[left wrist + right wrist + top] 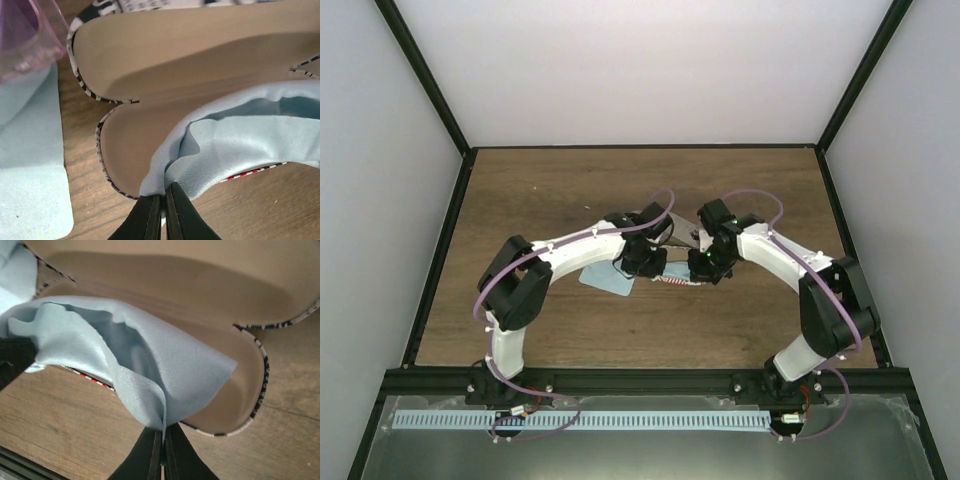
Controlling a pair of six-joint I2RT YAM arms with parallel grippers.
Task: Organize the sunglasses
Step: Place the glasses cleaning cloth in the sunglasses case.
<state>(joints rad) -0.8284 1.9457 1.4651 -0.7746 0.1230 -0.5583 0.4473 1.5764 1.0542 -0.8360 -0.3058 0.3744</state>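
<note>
Noted left fingers (pixel 142 220) and right fingers (pixel 145 455) pinched on cloth (pixel 240 145) over case (pixel 200 60). Judged sunglasses (pixel 22 35) light, brittle; best taken by frame.

pink-tint sunglasses (pixel 20 37), mostly cropped, on flat lt-blue cloth (pixel 30 165)

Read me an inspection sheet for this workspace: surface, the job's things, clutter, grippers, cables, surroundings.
Surface: brown wooden table, no spills seen.
Job's things: purple-tinted sunglasses, lying partly on a flat blue cloth; no second pair seen.
Clutter: open striped case with tan lining; a draped blue cloth hangs over it.
Grippers: left gripper and right gripper are each shut on an edge of the draped blue cloth.
Cables: purple cables loop along both arms; no snag seen.
Surroundings: pale walls and a black frame.
</note>
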